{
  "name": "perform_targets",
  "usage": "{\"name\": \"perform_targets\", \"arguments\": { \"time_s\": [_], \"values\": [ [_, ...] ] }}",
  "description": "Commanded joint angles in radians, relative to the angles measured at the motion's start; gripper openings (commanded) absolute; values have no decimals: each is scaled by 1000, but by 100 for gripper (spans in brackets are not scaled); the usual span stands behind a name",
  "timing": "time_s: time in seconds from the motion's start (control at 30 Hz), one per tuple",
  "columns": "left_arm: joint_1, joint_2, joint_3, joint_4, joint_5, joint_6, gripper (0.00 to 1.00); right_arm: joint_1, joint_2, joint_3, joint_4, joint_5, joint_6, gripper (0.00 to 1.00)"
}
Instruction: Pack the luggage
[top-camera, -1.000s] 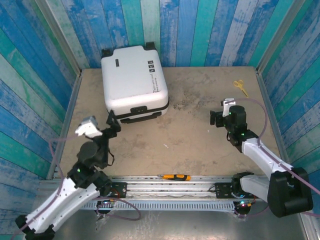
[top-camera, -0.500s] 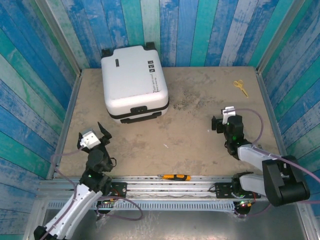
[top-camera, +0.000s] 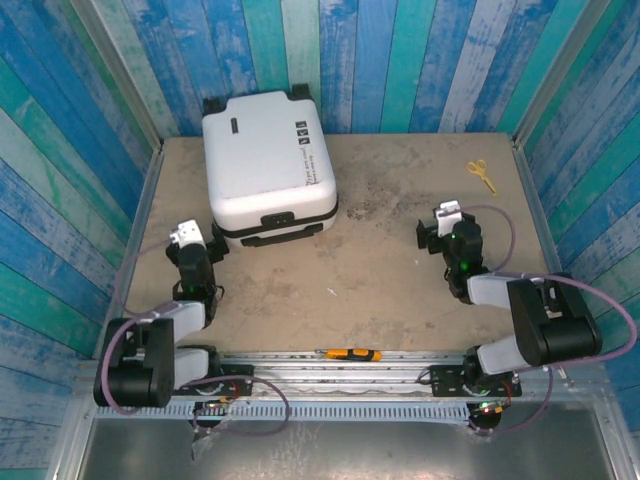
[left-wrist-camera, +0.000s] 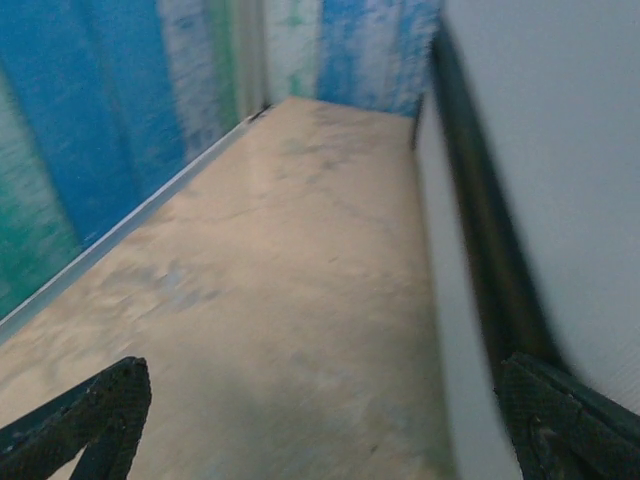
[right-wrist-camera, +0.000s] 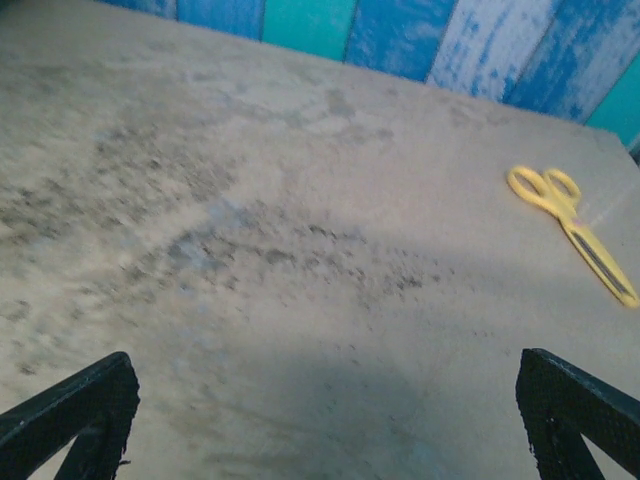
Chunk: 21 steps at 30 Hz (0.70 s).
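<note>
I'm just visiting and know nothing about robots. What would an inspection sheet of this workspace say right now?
Surface: tan table, dark stains mid-table.
Job's things: white luggage lying closed, back left.
Clutter: yellow scissors back right; orange tool on front rail.
Grippers: left gripper open beside the luggage; right gripper open over bare table.
Cables: purple cable looping by each gripper.
Surroundings: blue and teal plank walls.

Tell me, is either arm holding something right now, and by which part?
Nothing is held. The left end effector is open and empty beside the luggage; the right end effector is open over bare table.
</note>
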Motion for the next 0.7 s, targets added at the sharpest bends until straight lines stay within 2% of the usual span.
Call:
{"name": "perform_targets", "arguments": {
  "time_s": [0.0,0.07,0.1,0.13,0.17,0.2,0.27,0.33,0.37,0.43,0.67],
  "values": [
    [6,125,8,251,183,58,94,-43,79,-16,188,-26,46,100],
    [6,297,-43,559,210,91,94,-43,38,44,-6,-24,40,100],
    [6,300,-23,536,213,98,94,-43,44,54,-9,-14,45,100],
    [6,246,34,327,239,92,93,-44,62,35,63,-4,52,100],
    [6,249,66,255,253,95,93,-43,55,21,80,-4,49,100],
    [6,274,66,308,256,106,93,-41,35,19,48,-5,44,100],
    [6,252,82,228,246,93,93,-41,47,26,50,2,49,100],
    [6,263,62,295,192,74,93,-53,48,71,-36,-14,57,100],
    [6,244,65,250,155,54,93,-54,43,56,-12,-19,54,100],
    [3,260,51,307,128,52,93,-54,48,65,-29,-25,54,100],
    [-7,262,102,207,213,98,93,-50,44,54,-5,-21,45,100]
  ]
}}
